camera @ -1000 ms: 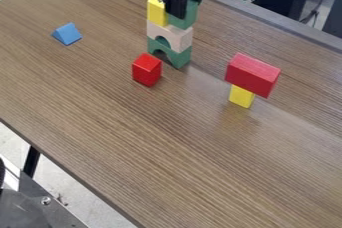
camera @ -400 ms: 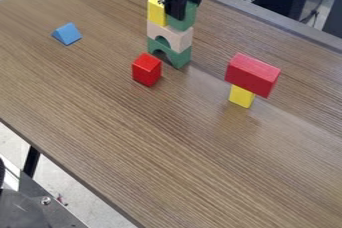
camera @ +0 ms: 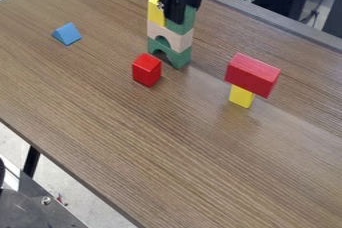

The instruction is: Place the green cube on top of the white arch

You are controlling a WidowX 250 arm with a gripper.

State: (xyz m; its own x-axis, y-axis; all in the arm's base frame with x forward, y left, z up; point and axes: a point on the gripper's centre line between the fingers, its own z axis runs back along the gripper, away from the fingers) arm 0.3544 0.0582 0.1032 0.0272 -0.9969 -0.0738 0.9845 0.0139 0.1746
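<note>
Supporting the tower, the wood-grained table [camera: 133, 147] lies beneath the black gripper [camera: 172, 18], which has edged downward with its fingers pinching the load. The white arch [camera: 177, 36], matte with a rounded cutout, rests on a similar green arch [camera: 182, 60]. The green cube [camera: 188, 19], lowered with the gripper, appears at or nearly at the white arch's top, beside a smooth, upright yellow block [camera: 155, 12]; placement seems almost complete, pending release.

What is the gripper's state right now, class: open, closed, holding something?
Gripper: at the green cube, which sits on the white arch; whether open or closed on it cannot be told.
</note>
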